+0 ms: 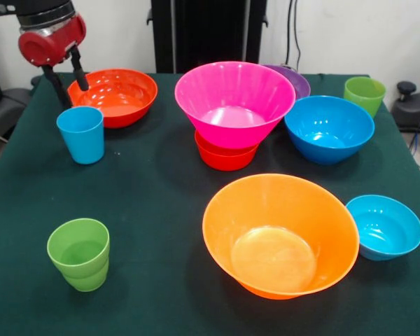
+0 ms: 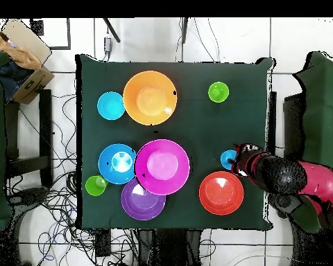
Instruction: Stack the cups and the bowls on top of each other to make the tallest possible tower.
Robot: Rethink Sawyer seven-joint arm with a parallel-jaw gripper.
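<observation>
Claw (image 1: 65, 80) at upper left of the front frame, two dark fingers spread apart, holding nothing, hanging just above and behind the sky-blue cup (image 1: 81, 134), which stands upright, mouth up, directly below-right of it. Counted: three cups, one blue, two green; seven bowls, with the large pink bowl (image 1: 234, 103) already seated on a small red-orange one at the desk (image 1: 154, 203) centre

I see the large pink bowl (image 1: 234, 101) sitting upright in a small red-orange bowl (image 1: 224, 155), a two-piece tower. Around it lie the purple bowl (image 1: 294, 80), blue bowl (image 1: 329, 128), medium red-orange bowl (image 1: 115, 94), large orange bowl (image 1: 280, 234), small blue bowl (image 1: 385, 226), a sky blue cup (image 1: 81, 134) and two lime green cups (image 1: 79, 253) (image 1: 365, 94), all upright.
</observation>
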